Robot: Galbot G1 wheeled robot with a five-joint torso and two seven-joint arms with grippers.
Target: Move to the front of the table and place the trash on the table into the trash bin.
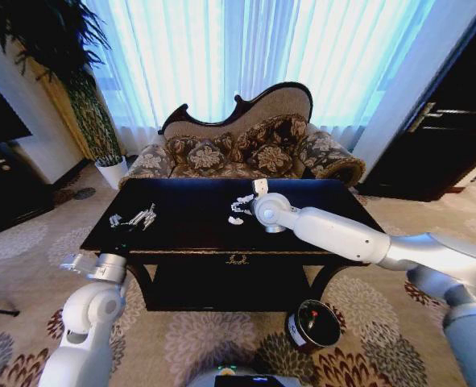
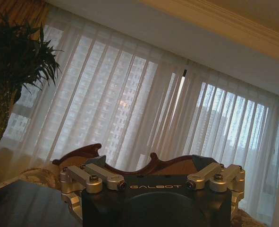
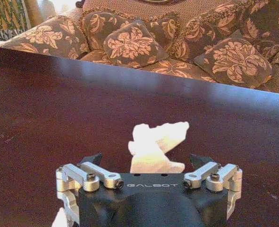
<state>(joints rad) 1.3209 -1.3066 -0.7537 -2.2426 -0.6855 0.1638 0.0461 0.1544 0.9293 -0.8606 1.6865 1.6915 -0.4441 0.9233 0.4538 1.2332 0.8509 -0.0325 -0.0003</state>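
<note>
Two arms show in the head view, but the room's bigger pieces come first: pale curtains [image 1: 246,56] cover the far window, and a patterned sofa [image 1: 238,153] stands in front of them. Just before the sofa is the desk [image 1: 189,234], dark and glossy, with a gold ornament at its front centre. We are facing its long front edge.

The right arm [image 1: 342,234] reaches from our right across the desk top to about its middle. The left arm [image 1: 88,322] is folded low at our left, its wrist near the desk's front left corner.

The bin [image 1: 312,324] stands on the carpet below the desk's front right part, slightly tilted, with its mouth towards us.

The right pincer [image 1: 243,202] is low over the middle of the desk. In its wrist view the jaws stand wide apart and grip nothing. A white wad [image 3: 156,144] lies on the desk between the two tips; we cannot tell whether either tip touches it.

The left pincer [image 1: 75,263] is above the left part of the desk. In its wrist view the jaws stand wide apart and empty.

The silvery cluster [image 1: 137,218] over the left part of the desk is the left pincer's own finger links. A small white scrap [image 1: 235,220] lies on the desk just beside the right pincer, on its near side.
</note>
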